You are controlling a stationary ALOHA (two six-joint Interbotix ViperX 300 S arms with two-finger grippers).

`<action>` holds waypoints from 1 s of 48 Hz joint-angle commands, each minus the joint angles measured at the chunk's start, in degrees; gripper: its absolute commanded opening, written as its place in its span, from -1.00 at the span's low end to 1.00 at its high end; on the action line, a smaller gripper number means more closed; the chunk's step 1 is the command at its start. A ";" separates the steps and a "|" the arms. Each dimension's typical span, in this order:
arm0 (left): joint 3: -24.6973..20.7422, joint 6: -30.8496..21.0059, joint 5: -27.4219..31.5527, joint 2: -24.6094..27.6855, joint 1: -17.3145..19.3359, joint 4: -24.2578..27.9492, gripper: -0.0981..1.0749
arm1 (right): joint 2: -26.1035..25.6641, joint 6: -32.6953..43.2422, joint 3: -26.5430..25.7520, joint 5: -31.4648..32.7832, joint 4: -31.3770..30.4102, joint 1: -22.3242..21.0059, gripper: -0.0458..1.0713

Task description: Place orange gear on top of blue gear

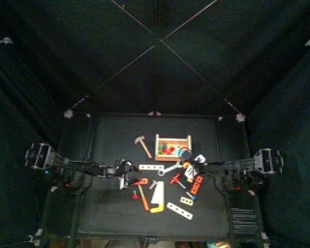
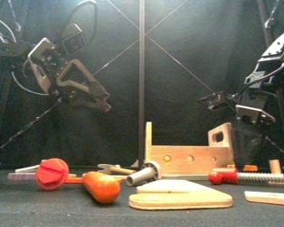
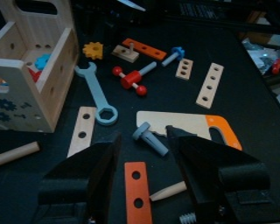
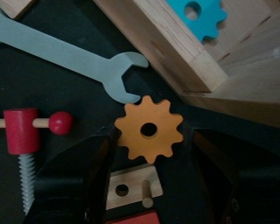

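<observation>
Left end effector (image 3: 140,171) raised above table, jaws parted. Right end effector (image 4: 150,157) lowered, jaws spread wide.

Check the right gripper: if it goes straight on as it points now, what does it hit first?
Most likely the orange gear, centred just ahead of the open right gripper. The blue wrench lies beyond it. How far off the gear is stays unclear.

One orange gear (image 4: 150,129), one blue gear (image 4: 203,12), one wrench (image 4: 60,54).

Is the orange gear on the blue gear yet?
No. The orange gear lies flat on the table; the blue gear sits apart on the wooden box.
</observation>
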 commanded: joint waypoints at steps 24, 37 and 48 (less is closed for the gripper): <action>-0.53 0.44 -0.62 -0.26 0.26 -0.26 0.60 | -1.67 0.09 -12.74 -0.09 -10.55 2.11 0.44; -0.44 0.26 -0.62 -0.26 -0.09 -0.35 0.60 | 0.35 0.62 -14.33 -0.62 -16.52 -5.36 0.45; 1.41 0.44 -0.70 -2.46 -0.35 1.23 0.60 | 3.25 0.62 -14.24 -1.76 -16.70 -9.67 0.50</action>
